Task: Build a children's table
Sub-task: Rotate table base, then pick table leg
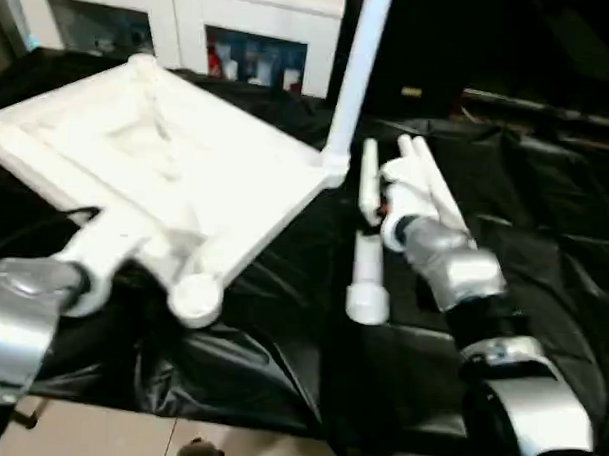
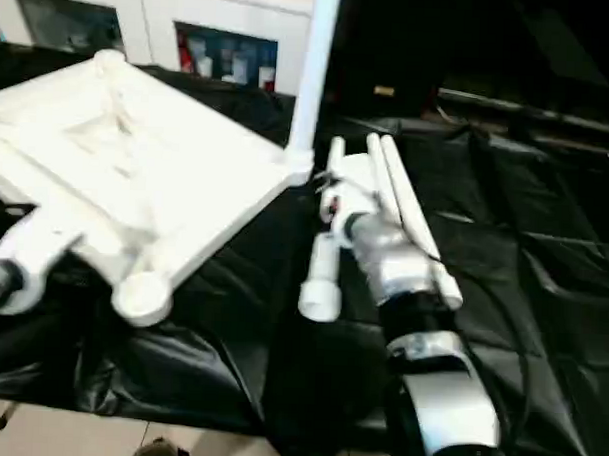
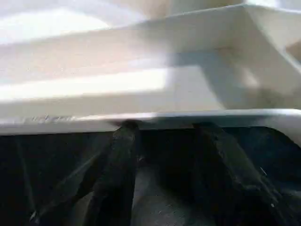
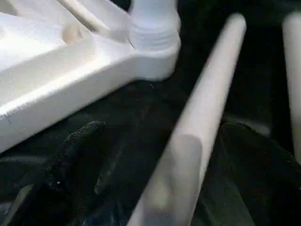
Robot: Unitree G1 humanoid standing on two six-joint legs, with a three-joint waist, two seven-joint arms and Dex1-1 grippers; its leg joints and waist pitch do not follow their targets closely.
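1. The tabletop (image 1: 156, 173) lies ribs-up on the black-covered table (image 1: 544, 256), left of middle, one leg (image 1: 358, 70) already upright in its right corner socket.
2. The left gripper (image 3: 169, 155) has its fingers apart at the tabletop's near rim; I can't tell if it grips. It should steady that rim.
3. The right gripper (image 4: 155, 188), spread wide, straddles a loose leg (image 4: 197, 117); best to close squarely at mid-length.
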